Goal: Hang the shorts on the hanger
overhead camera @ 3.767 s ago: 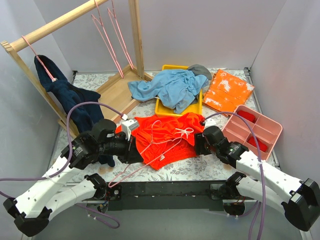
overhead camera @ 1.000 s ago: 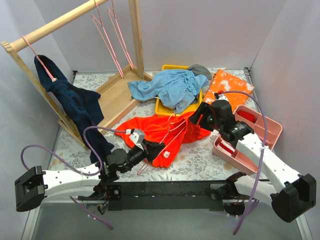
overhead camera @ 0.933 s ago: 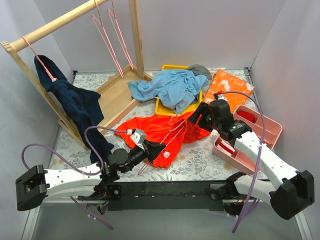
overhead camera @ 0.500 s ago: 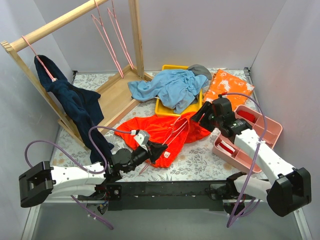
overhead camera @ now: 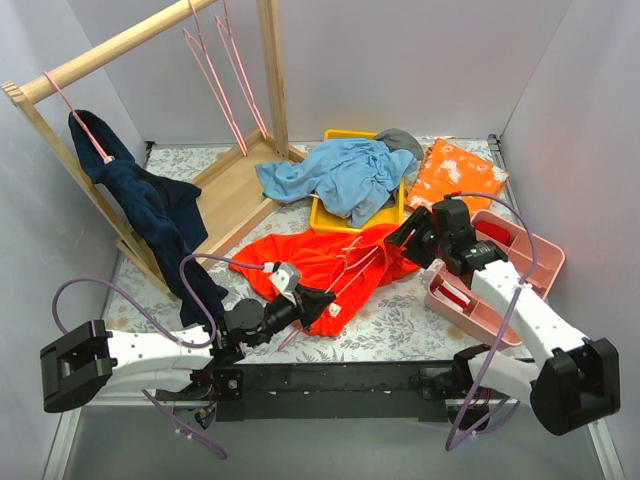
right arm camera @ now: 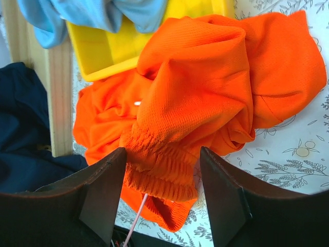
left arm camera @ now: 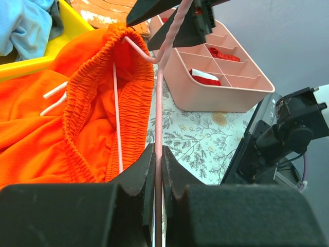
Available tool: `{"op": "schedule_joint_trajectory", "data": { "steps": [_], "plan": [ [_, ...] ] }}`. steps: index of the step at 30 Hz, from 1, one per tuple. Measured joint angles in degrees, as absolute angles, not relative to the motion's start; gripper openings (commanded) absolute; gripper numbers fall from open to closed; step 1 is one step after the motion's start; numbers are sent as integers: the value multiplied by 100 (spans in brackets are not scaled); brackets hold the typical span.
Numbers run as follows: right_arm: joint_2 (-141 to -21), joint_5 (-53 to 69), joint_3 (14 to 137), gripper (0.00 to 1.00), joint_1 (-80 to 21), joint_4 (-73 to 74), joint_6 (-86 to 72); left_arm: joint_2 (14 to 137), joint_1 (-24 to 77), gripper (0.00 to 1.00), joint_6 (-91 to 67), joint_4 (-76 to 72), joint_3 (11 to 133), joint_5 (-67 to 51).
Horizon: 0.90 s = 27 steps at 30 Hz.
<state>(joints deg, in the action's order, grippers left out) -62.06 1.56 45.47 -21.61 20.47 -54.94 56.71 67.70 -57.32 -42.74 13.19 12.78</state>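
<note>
The orange-red shorts point(overhead camera: 310, 262) lie spread on the table's middle, their elastic waistband lifted at the right. My left gripper point(overhead camera: 318, 298) is low at their near edge, shut on the thin pink hanger point(overhead camera: 350, 268). In the left wrist view point(left arm camera: 158, 149) the hanger's rod point(left arm camera: 159, 103) runs up from the jaws and curves into the open waistband of the shorts point(left arm camera: 92, 113). My right gripper point(overhead camera: 400, 238) is open around the bunched waistband. In the right wrist view point(right arm camera: 162, 154) the shorts point(right arm camera: 205, 67) fill the jaws, with the hanger's rod point(right arm camera: 138, 216) below.
A wooden rack point(overhead camera: 120, 40) stands at the back left with spare pink hangers point(overhead camera: 215, 75) and a navy garment point(overhead camera: 150, 215). A yellow tray point(overhead camera: 330, 215) holds a light blue garment point(overhead camera: 335, 175). An orange speckled packet point(overhead camera: 460, 170) and a pink divided tray point(overhead camera: 520, 260) lie right.
Both grippers stayed at the shorts. The left arm drew back low and pushed the hanger rightward into the waistband. The right gripper lifted the waistband and moved toward the back.
</note>
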Motion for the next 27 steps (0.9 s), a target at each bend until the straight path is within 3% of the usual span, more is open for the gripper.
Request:
{"op": "schedule_joint_trajectory", "data": {
  "steps": [7, 23, 24, 27],
  "plan": [
    [-6842, 469, 4565, 57, -2121, 1966, -5522, 5935, 6785, 0, -5631, -4263, 1323, 1120],
    [-6528, 1026, 4259, 52, -2121, 1789, -5454, 7203, 6893, 0, -5142, -5050, 1761, 985],
    [-6528, 1028, 4244, 50, -2121, 1796, -5430, 7258, 6923, 0, -5111, -5098, 1774, 985],
    [-6525, 1031, 4226, 26, -2121, 1831, -5323, 7463, 7011, 0, -4987, -5275, 1778, 982]
  ]
}}
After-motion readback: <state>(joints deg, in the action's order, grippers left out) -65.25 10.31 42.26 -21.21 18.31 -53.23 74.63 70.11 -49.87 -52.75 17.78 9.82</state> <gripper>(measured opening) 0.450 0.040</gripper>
